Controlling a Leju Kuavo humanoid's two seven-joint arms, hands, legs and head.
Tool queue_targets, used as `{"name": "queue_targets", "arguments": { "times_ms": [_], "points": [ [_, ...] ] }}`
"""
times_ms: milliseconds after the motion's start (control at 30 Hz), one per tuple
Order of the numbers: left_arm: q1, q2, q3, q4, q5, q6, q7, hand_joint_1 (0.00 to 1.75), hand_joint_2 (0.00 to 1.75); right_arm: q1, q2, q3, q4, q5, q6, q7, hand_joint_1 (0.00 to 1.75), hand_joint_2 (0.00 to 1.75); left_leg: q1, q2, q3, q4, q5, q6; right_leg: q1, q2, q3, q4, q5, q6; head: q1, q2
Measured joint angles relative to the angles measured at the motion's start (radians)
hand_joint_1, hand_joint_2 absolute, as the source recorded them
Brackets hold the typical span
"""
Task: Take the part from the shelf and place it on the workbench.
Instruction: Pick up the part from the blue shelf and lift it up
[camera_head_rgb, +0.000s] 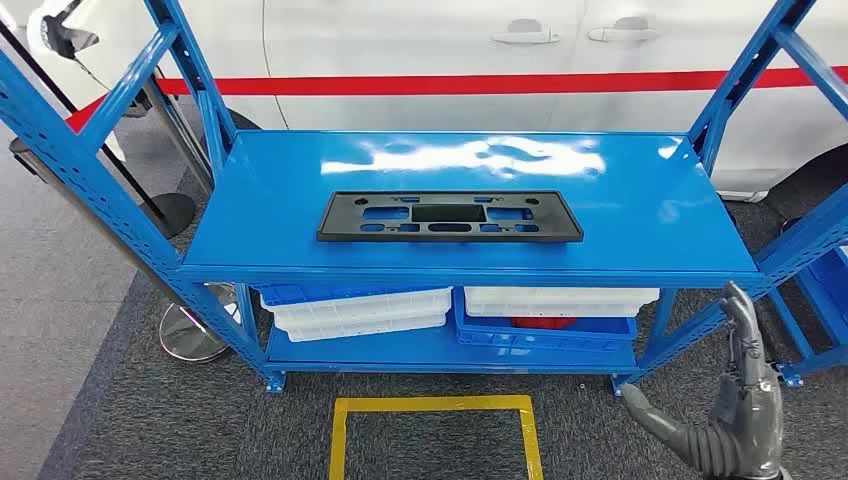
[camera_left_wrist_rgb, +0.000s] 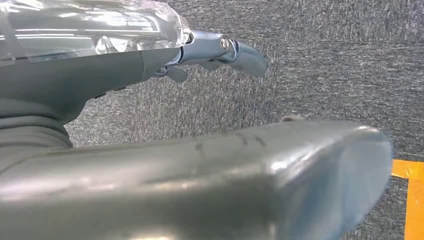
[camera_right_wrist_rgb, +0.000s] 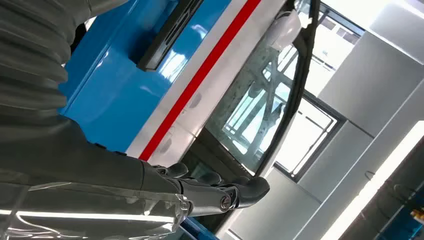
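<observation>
The task looks to be at its very beginning. The part (camera_head_rgb: 450, 217), a flat black rectangular frame with several cut-outs, lies flat on the top tier of the blue shelf (camera_head_rgb: 640, 215), roughly centred and nearer the front edge than the back, with nothing touching it. In the right wrist view it (camera_right_wrist_rgb: 167, 34) shows as a dark slab edge-on against the blue surface. The right robot hand (camera_head_rgb: 735, 420) is raised in front of the shelf's right front corner, above the level of the top tier and well apart from the part; its fingers are extended and spread, and it holds nothing. The left robot hand (camera_left_wrist_rgb: 210, 50) hangs low over the grey carpet near a strip of yellow floor tape (camera_left_wrist_rgb: 412, 195); its fingers seem stretched out and empty, though the thick thumb hides much of that view, so this is less certain. So nothing has been grasped yet, and every step remains: reaching to the part, taking hold, lifting it off the shelf, carrying it away and setting it down. No desk can be made out here, so the robot will likely need to turn or walk to reach it. White bins (camera_head_rgb: 360, 310) sit on the lower tier, and a white car stands behind a red barrier belt.
</observation>
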Motion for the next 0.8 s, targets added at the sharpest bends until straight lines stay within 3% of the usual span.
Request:
{"name": "queue_targets", "arguments": {
  "times_ms": [267,400,433,500,533,567,600,633,700,733,800],
  "points": [
    [-0.003,-0.002,-0.001,0.003,-0.015,0.005,-0.001,0.00,0.00,-0.013,0.000,0.101,0.008,0.234,-0.090,0.039,0.00,1.75,-0.003,0.000,-0.008,0.008,-0.003,0.011,-0.006,0.000,0.000,-0.004,0.004,0.009,0.000,0.000],
    [-0.006,-0.008,-0.001,0.004,-0.027,0.010,-0.003,0.00,0.00,-0.047,0.000,0.195,0.049,0.308,-0.111,0.087,0.00,1.75,0.004,0.001,0.000,-0.014,0.015,0.033,-0.004,-0.002,-0.005,0.004,-0.004,0.019,0.000,0.000],
    [-0.007,-0.010,-0.001,0.004,-0.030,0.011,-0.004,0.00,0.00,-0.058,0.000,0.219,0.064,0.315,-0.110,0.100,0.00,1.75,0.006,0.002,0.002,-0.022,0.021,0.039,-0.002,-0.003,-0.022,0.039,-0.026,0.018,0.000,0.000],
    [-0.007,-0.014,-0.001,0.006,-0.037,0.013,-0.004,0.00,0.00,-0.079,0.000,0.264,0.106,0.328,-0.104,0.129,0.00,1.75,0.004,0.003,-0.001,-0.026,0.025,0.045,0.001,-0.003,-0.085,0.165,-0.088,0.013,0.000,0.000],
    [-0.006,-0.016,-0.001,0.006,-0.040,0.013,-0.004,0.00,0.00,-0.089,0.002,0.284,0.128,0.335,-0.101,0.145,0.00,1.75,0.001,0.002,-0.002,-0.025,0.026,0.045,0.002,-0.003,-0.118,0.229,-0.110,0.012,0.000,0.000],
    [-0.006,-0.018,-0.002,0.007,-0.044,0.013,-0.005,0.00,0.00,-0.097,0.004,0.302,0.150,0.344,-0.097,0.159,0.00,1.75,-0.001,0.002,-0.002,-0.025,0.025,0.045,0.003,-0.003,-0.138,0.265,-0.112,0.010,0.000,0.000],
    [-0.006,-0.020,-0.002,0.008,-0.048,0.013,-0.005,0.00,0.00,-0.106,0.008,0.319,0.170,0.354,-0.096,0.171,0.00,1.75,-0.002,0.001,-0.001,-0.024,0.024,0.045,0.004,-0.003,-0.140,0.260,-0.094,0.007,0.000,0.000],
    [-0.006,-0.021,-0.002,0.008,-0.051,0.013,-0.005,0.00,0.00,-0.116,0.013,0.336,0.190,0.367,-0.095,0.184,0.00,1.75,-0.004,-0.001,0.001,-0.023,0.023,0.044,0.006,-0.003,-0.123,0.217,-0.059,0.003,0.000,0.000],
    [-0.007,-0.026,-0.003,0.008,-0.059,0.013,-0.005,0.00,0.00,-0.138,0.025,0.369,0.227,0.394,-0.097,0.208,0.00,1.75,-0.007,-0.002,0.006,-0.020,0.018,0.039,0.013,-0.003,-0.062,0.079,0.011,-0.011,0.000,0.000],
    [-0.007,-0.027,-0.003,0.008,-0.062,0.013,-0.005,0.00,0.00,-0.146,0.030,0.382,0.242,0.406,-0.098,0.218,0.00,1.75,-0.008,-0.003,0.006,-0.018,0.015,0.035,0.016,-0.004,-0.040,0.028,0.029,-0.016,0.000,0.000],
    [-0.007,-0.031,-0.003,0.008,-0.066,0.012,-0.005,0.00,0.00,-0.157,0.039,0.401,0.260,0.426,-0.101,0.232,0.00,1.75,-0.009,-0.003,0.001,-0.016,0.013,0.026,0.023,-0.005,-0.029,-0.004,0.030,-0.021,0.000,0.000]
  ]
}}
